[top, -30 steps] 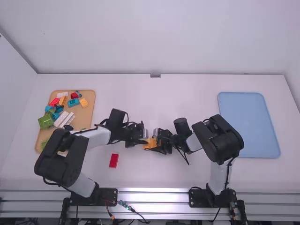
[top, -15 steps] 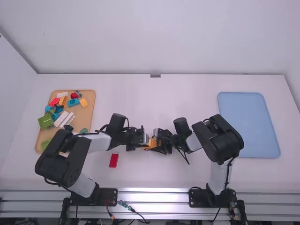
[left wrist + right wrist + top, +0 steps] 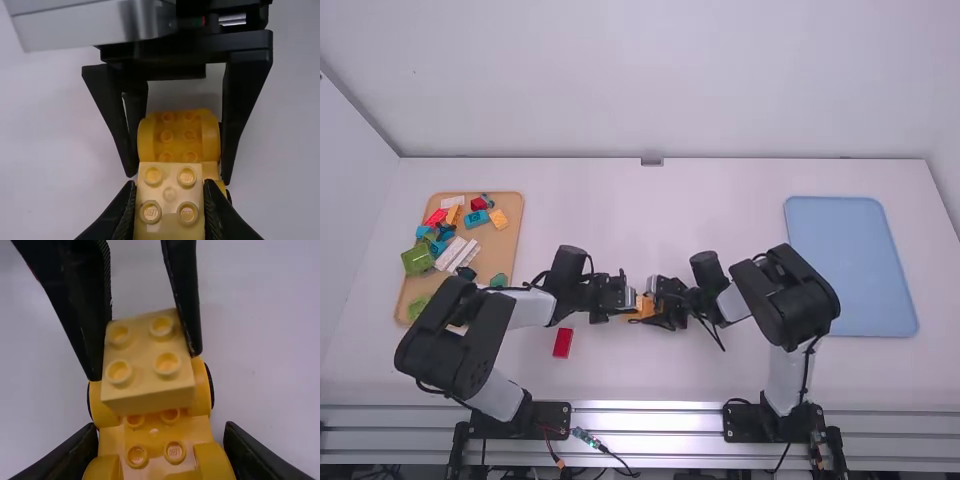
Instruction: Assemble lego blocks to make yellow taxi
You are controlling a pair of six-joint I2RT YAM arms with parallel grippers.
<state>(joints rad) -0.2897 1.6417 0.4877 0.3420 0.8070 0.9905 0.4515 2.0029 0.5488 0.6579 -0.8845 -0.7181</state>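
Note:
At the table's middle my left gripper (image 3: 627, 300) faces my right gripper (image 3: 657, 302), the yellow car body (image 3: 642, 311) between them. In the left wrist view, my left gripper (image 3: 170, 200) is shut on a pale yellow 2x2 block (image 3: 170, 193), studs showing. My right gripper (image 3: 160, 440) is shut on the sides of the car body (image 3: 155, 432) in the right wrist view. The pale block (image 3: 145, 352) lies over the body's far end, beyond its exposed studs, slightly tilted. Whether the two are joined is not visible. Black wheels show beside the body.
A tan tray (image 3: 507, 245) with several coloured blocks lies at the left, partly under the left arm. A red brick (image 3: 563, 342) is on the table just nearer the camera than the left forearm. A blue tray (image 3: 850, 265) sits at the right.
The left gripper and wrist have shifted slightly, with the wrist a little nearer the table's front edge. The right arm has stayed still.

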